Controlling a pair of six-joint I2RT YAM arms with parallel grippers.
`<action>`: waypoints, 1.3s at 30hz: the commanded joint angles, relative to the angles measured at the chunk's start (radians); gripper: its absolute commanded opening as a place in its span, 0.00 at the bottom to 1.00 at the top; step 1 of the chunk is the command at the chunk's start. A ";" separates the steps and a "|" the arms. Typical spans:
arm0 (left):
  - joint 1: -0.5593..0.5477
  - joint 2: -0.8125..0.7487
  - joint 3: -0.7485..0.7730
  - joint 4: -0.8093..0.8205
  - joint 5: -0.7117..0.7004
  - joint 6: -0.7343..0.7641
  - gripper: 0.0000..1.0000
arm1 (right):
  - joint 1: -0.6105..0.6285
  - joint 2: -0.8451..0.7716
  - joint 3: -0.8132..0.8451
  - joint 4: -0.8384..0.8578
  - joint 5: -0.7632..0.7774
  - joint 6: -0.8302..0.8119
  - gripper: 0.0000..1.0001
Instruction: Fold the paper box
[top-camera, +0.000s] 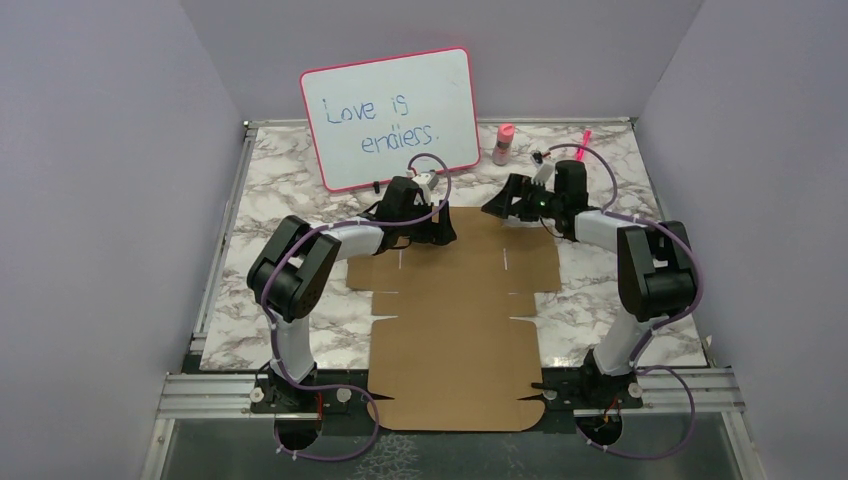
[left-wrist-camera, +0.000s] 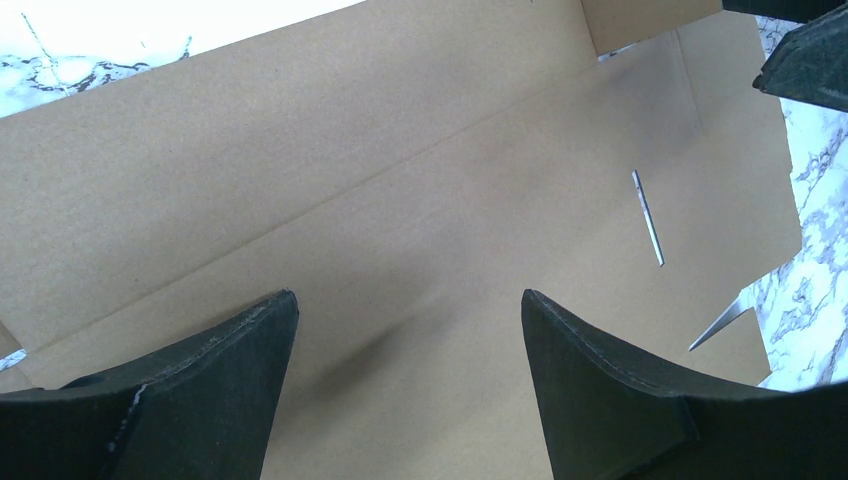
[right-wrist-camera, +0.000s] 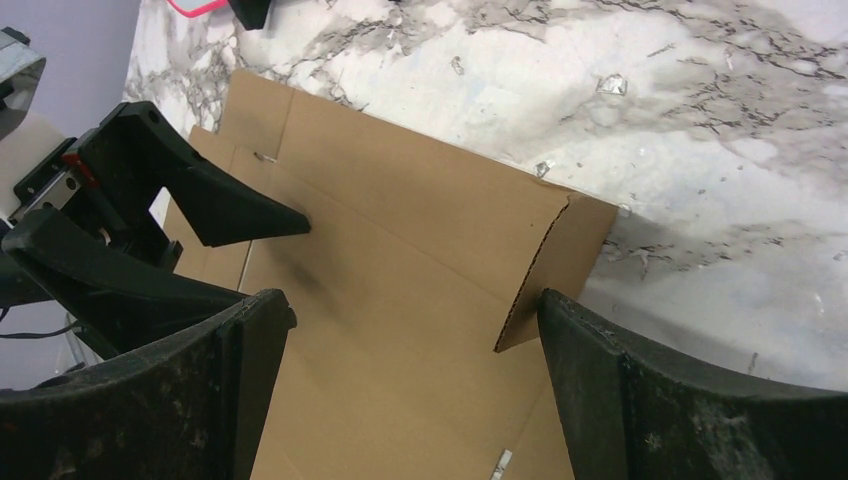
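The paper box (top-camera: 455, 330) is a flat brown die-cut cardboard sheet that lies on the marble table from the near edge to the middle. My left gripper (top-camera: 440, 228) is open and empty above the sheet's far left part; its fingers frame bare cardboard (left-wrist-camera: 400, 180) in the left wrist view (left-wrist-camera: 408, 305). My right gripper (top-camera: 497, 206) is open and empty over the far right part (right-wrist-camera: 415, 305). A small end flap (right-wrist-camera: 575, 240) at the far right corner stands slightly raised next to my right finger. The left gripper's fingers (right-wrist-camera: 200, 200) show in the right wrist view.
A pink-framed whiteboard (top-camera: 390, 115) leans at the back, just behind the left gripper. A pink bottle (top-camera: 503, 143) and a pink marker (top-camera: 584, 143) stand at the back right. Purple walls close the table on three sides.
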 joint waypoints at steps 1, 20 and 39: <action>-0.008 0.034 -0.005 -0.007 0.021 0.008 0.84 | 0.028 -0.010 0.044 0.011 -0.027 0.010 1.00; -0.008 -0.091 0.000 -0.040 -0.035 -0.006 0.85 | 0.050 -0.138 0.060 -0.123 0.146 -0.075 1.00; 0.024 -0.467 -0.305 -0.149 -0.241 -0.110 0.94 | 0.258 -0.259 -0.206 -0.028 0.120 -0.038 1.00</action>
